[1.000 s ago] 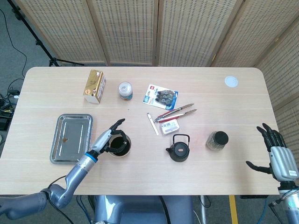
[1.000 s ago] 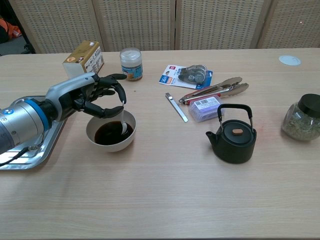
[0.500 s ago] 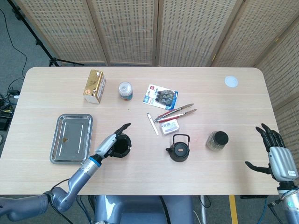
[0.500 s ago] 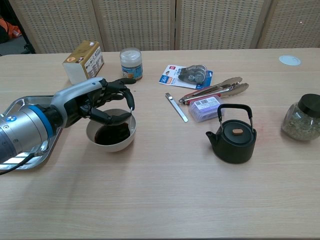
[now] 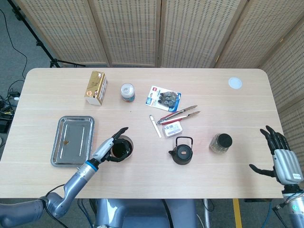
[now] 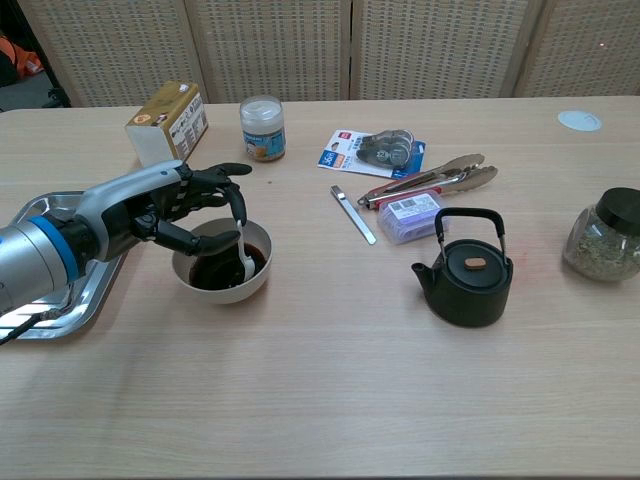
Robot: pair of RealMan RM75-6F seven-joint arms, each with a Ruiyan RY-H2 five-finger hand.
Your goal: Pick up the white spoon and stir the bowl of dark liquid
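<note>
Over the bowl of dark liquid (image 6: 222, 263), toward the left front of the table (image 6: 330, 380), the white spoon (image 6: 243, 252) stands nearly upright with its lower end dipped in the liquid and its handle pinched at the fingertips (image 6: 237, 201) of the left hand (image 6: 170, 205), which reaches across the bowl from about nine o'clock while its other fingers are spread above the rim. From the head view the same hand (image 5: 110, 145) covers the left part of the bowl (image 5: 122, 147). At nine o'clock of the bowl a metal tray (image 6: 40, 300) lies flat beneath the forearm. At about eleven o'clock stands a gold carton (image 6: 168, 122), and at twelve a small jar with a white lid (image 6: 261, 126). Toward two o'clock lie a flat pale stick (image 6: 354, 213), a small labelled box (image 6: 409, 214), metal tongs (image 6: 430, 178) touching that box at its far edge, and a blister pack on a blue card (image 6: 375, 150). At three o'clock sits a black teapot (image 6: 466, 272) with its handle raised, and beyond it a glass jar with a black lid (image 6: 606, 236). A white disc (image 6: 579, 120) lies near the far right corner. The right hand (image 5: 280, 156) hangs off the table's right edge with its fingers apart, holding nothing.
</note>
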